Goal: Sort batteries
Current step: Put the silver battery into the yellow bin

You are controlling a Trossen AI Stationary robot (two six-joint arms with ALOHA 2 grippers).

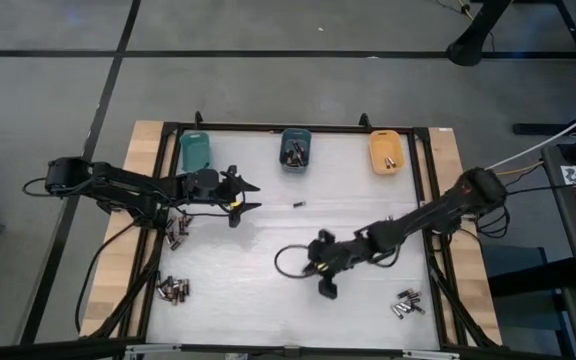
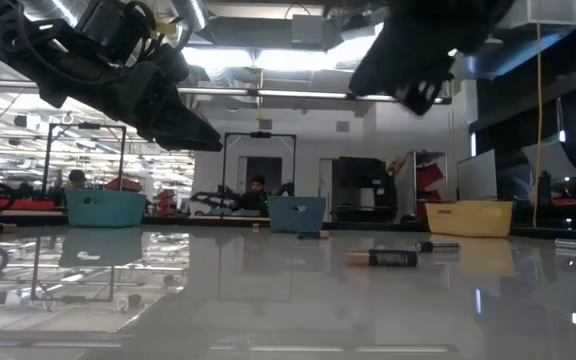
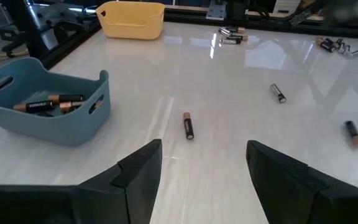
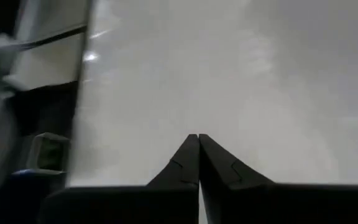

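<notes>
Left gripper (image 1: 247, 197): fingers (image 3: 143, 174) spread apart, nothing between them, raised above the table (image 1: 268, 300). Straight ahead of the fingertips, lying apart from them on the white surface, is one battery (image 3: 188, 126), dark with a coppery end. Beside the fingers, to one side, stands the blue bin (image 3: 48, 109) with several batteries inside. Farther ahead, beyond the lone battery, stands the yellow bin (image 3: 131, 18). More batteries lie scattered well ahead of the fingertips: one silvery-ended cell (image 3: 278, 93), one near the frame edge (image 3: 352, 133), and small clusters far off (image 3: 231, 36).

Right gripper (image 1: 323, 282): fingers (image 4: 185, 163) pressed together, grasping nothing, pointed down at bare table. No battery shows ahead of these fingers in the right wrist view. In the high view a small cluster of batteries (image 1: 406, 303) lies off to the side of it, well apart.

The teal bin (image 1: 196, 151) stands behind the left gripper. Further groups of batteries (image 1: 175, 231) lie near the left arm and at the table's near left (image 1: 172, 289).
</notes>
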